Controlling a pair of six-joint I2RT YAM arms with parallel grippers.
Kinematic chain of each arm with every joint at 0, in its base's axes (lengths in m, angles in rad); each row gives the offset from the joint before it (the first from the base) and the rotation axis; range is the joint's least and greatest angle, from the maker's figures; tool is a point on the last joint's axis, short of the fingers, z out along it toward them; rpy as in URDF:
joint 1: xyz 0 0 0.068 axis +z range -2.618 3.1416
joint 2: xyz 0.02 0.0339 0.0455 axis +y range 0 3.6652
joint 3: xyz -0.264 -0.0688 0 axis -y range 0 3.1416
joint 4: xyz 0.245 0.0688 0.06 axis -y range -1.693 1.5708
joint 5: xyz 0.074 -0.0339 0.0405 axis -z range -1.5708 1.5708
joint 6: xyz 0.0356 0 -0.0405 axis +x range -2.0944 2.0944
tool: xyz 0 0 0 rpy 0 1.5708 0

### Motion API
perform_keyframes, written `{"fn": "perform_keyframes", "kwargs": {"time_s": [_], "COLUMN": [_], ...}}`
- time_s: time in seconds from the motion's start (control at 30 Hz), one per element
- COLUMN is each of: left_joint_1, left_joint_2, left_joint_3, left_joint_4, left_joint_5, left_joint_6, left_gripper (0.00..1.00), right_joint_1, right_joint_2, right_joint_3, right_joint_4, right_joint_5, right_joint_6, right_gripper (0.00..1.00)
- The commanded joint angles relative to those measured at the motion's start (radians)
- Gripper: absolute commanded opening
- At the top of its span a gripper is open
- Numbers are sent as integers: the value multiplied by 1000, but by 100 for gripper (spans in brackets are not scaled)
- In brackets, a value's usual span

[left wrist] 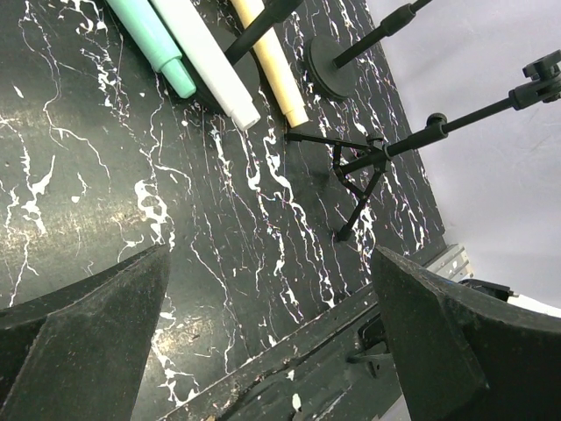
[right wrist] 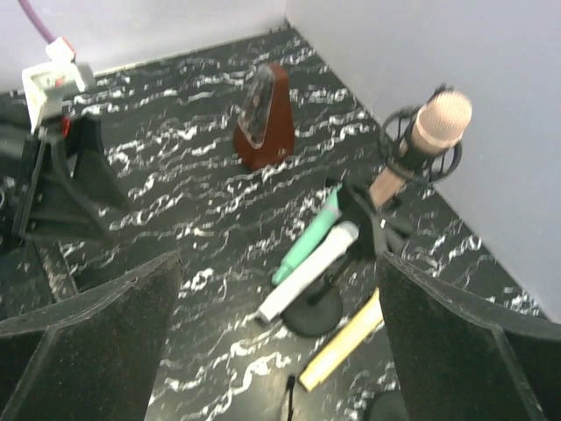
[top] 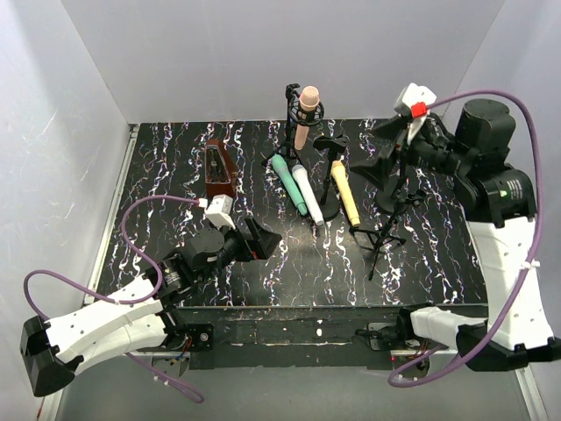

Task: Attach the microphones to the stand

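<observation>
The peach-pink microphone (top: pixel 307 107) (right wrist: pixel 436 125) stands upright in the clip of a black stand (top: pixel 293 132) at the back. The teal-green microphone (top: pixel 285 175) (right wrist: pixel 307 246) (left wrist: pixel 153 39), the white one (top: pixel 305 189) (right wrist: pixel 308 270) (left wrist: pixel 210 61) and the yellow one (top: pixel 344 191) (right wrist: pixel 342 342) (left wrist: pixel 272 66) lie side by side on the table. They rest around a round stand base (top: pixel 329 210) (right wrist: pixel 314 314). My right gripper (top: pixel 379 151) (right wrist: pixel 279 259) hangs open above and to the right of them, holding nothing. My left gripper (top: pixel 259 239) (left wrist: pixel 270 254) is open and empty, low over the front left of the table.
A brown metronome-like block (top: pixel 219 167) (right wrist: pixel 261 118) stands at the back left. A second round-based stand (top: pixel 390 202) (left wrist: pixel 329 66) and a small tripod stand (top: pixel 381 237) (left wrist: pixel 359 167) stand right of the yellow microphone. White walls close in three sides.
</observation>
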Motion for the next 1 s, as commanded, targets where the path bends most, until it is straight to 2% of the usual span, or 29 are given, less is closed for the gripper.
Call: {"fn": "perform_keyframes", "kwargs": {"time_s": [0.0, 0.37, 0.53, 0.7, 0.83, 0.97], "left_joint_1": [5, 4, 5, 4, 5, 5], "left_joint_2": [-17, -42, -52, -13, 75, 193], "left_joint_3": [6, 12, -7, -7, -10, 56], "left_joint_4": [-15, -24, 69, 198, 370, 406], "left_joint_5": [-9, 99, 204, 284, 333, 327], "left_joint_6": [-24, 91, 196, 355, 508, 605], "left_gripper": [98, 98, 98, 98, 98, 98], "right_joint_1": [-57, -174, -209, -238, -243, -252], "right_joint_2": [-88, -244, -299, -324, -341, -338], "right_joint_3": [-61, -220, -259, -269, -327, -346], "right_joint_4": [-161, -267, -327, -355, -309, -287], "right_joint_5": [-61, -158, -216, -276, -322, -313], "right_joint_6": [-62, -26, -103, -108, -52, -39], "right_gripper": [98, 98, 98, 98, 98, 98]}}
